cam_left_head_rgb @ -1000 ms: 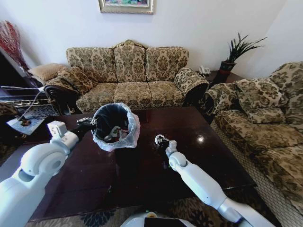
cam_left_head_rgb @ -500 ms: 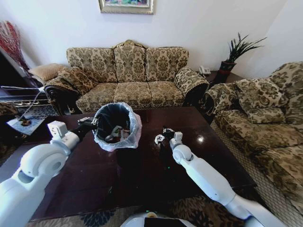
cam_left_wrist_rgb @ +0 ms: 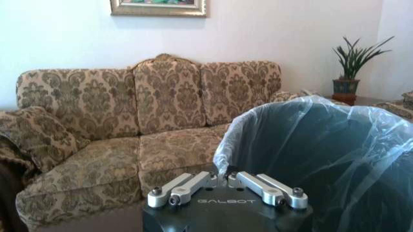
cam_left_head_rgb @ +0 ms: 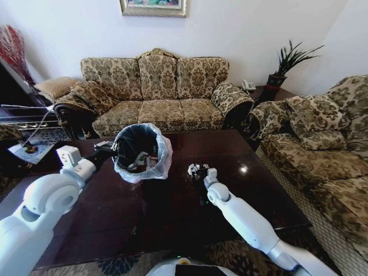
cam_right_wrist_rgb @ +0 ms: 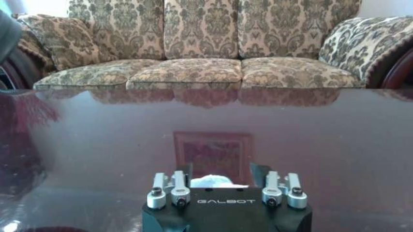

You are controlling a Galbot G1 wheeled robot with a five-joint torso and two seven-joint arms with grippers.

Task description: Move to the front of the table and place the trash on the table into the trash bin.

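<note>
left hand (cam_left_head_rgb: 109, 148) is up at the far left of the bench (cam_left_head_rgb: 172, 213), pinched together on the bag rim of the trash bin (cam_left_head_rgb: 140, 152). the left wrist view puts it close up: both fingers (cam_left_wrist_rgb: 258, 181) meet on the whitish plastic at the bin's (cam_left_wrist_rgb: 316, 159) edge, a detail the head view is too far off to settle. the head view gives what the wrist view misses, though: the bin stands on the bench top, far left of the middle, with bits of trash (cam_left_head_rgb: 140, 163) lying inside it, white and red among them.

right hand (cam_left_head_rgb: 199, 172) is low over the middle of the bench, right of the bin, on a small heap of crumpled white wrapper (cam_left_head_rgb: 194, 168). from the head view i cannot tell its grip. the right wrist view shows more: the fingers (cam_right_wrist_rgb: 258, 170) stand apart with the white wrapper (cam_right_wrist_rgb: 210, 181) sitting between them on the glossy bench (cam_right_wrist_rgb: 322, 145), just near of the wall painting's reflection (cam_right_wrist_rgb: 212, 149).

beyond the far edge, a patterned sofa (cam_left_head_rgb: 155, 92) runs along the wall, and its cushions (cam_right_wrist_rgb: 206, 72) mirror in the polish in the right wrist view.
</note>
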